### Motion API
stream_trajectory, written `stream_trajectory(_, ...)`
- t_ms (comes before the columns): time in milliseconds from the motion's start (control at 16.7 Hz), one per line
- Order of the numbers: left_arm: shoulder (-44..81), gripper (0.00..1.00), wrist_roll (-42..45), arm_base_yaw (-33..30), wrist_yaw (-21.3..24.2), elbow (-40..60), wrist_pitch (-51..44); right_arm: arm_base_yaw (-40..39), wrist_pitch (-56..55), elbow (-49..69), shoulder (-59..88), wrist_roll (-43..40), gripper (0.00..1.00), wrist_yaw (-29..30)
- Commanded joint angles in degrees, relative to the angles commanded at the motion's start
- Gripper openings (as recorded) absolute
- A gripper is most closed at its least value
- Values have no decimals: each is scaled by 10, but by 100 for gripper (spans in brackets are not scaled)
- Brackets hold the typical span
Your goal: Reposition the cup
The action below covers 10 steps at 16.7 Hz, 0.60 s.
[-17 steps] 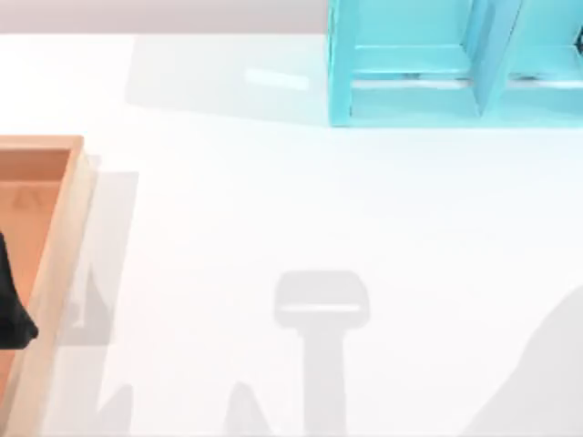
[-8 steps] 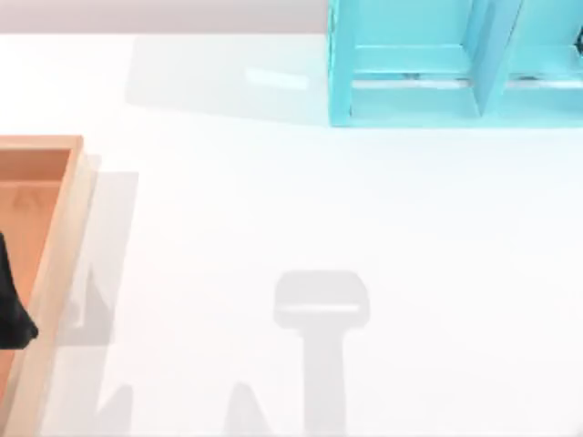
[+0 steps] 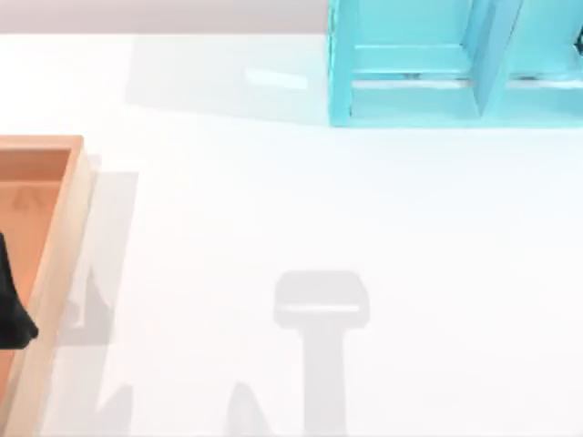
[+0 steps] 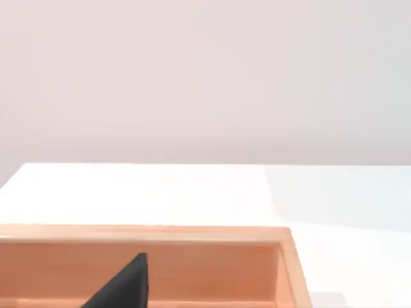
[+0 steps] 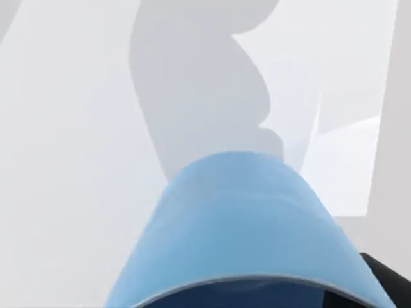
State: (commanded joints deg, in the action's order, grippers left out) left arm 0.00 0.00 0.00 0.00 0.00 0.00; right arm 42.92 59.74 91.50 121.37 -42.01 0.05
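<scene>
The cup (image 5: 241, 224) is light blue and sits very close in the right wrist view, with its rim toward the camera. It hangs above the white table (image 5: 70, 128), which carries its shadow. My right gripper (image 5: 257, 300) is shut on the cup, and one black finger (image 5: 387, 277) shows at the cup's side. My left gripper (image 3: 11, 314) is parked over the wooden tray (image 3: 64, 228) at the table's left edge. A black part of it (image 4: 125, 285) shows in the left wrist view.
A teal shelf unit (image 3: 410, 100) with open compartments stands at the back right of the table. The wooden tray's raised rim (image 4: 148, 234) runs along the left side. White tabletop (image 3: 273, 200) lies between tray and shelf.
The large shadow at the bottom right of the top view has slid out of the picture to the right. The left gripper has not moved.
</scene>
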Motion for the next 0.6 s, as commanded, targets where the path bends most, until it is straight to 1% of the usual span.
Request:
stream_trajectory(120,0,100,0,0,0,0,0,-1,-23,-22,5,2,0,0)
stream_trajectory(360,0,100,0,0,0,0,0,-1,-25,-24,6,2,0,0)
stream_trajectory(600,0,100,0,0,0,0,0,-1,-25,-24,6,2,30,0)
